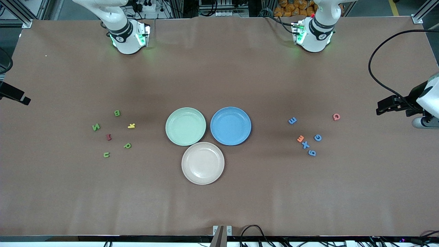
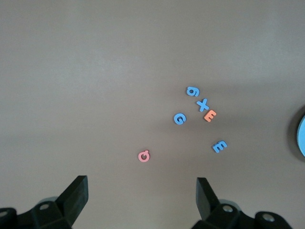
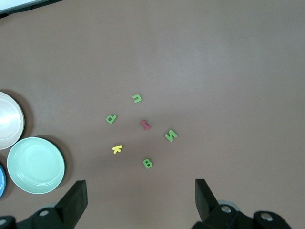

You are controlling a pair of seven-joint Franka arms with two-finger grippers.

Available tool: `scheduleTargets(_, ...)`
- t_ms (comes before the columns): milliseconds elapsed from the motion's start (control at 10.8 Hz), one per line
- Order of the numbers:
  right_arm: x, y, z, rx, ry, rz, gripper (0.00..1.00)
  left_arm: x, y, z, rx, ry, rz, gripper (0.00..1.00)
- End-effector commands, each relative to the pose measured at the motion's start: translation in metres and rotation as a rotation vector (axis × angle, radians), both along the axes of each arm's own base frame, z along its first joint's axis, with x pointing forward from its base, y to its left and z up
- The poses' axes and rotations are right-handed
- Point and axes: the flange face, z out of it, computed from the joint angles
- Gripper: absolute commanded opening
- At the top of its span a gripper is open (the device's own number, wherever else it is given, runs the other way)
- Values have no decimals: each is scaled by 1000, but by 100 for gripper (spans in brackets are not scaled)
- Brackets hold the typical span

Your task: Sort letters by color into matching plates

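While cropped, blue plate (image 2: 301,136) shows.

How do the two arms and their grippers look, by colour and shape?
Both arms are glossy white with black joint bands and green lights at the bases. The left gripper and right gripper have black, wedge-shaped fingers. A black cable loops to the left arm's wrist.

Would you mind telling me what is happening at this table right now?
Nothing is being handled yet. Four green letters lie toward the right arm's end, four blue letters toward the left arm's, all on the table. The green plate and blue plate hold nothing. The left tool and right tool hover open above their clusters.
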Motion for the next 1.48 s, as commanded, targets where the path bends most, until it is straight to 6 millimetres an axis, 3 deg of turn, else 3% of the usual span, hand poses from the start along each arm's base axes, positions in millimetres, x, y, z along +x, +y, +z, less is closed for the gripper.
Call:
scheduleTargets(0,4,2,1,13,-3,0,100,6,-11,-20,22,38,-40,100)
scheduleTargets(184,8,2,-9,23,13,-7,100,17,-12,-56,23,99,-44,100)
scheduleTargets(369,12,4,-21,43,15,-16,100,12,6,-84,3,121,-9,100)
scheduleTargets(738,13,2,-83,69,27,-24,100,-4,-32,-143,-8,60,-52,100)
scheduleTargets(1107,8,18,-142,65,18,120,100,-17,-42,-201,-12,-16,43,100)
scheduleTargets(1383,-5,47,-196,58,15,242,100,-11,-48,-236,-14,-11,137,100)
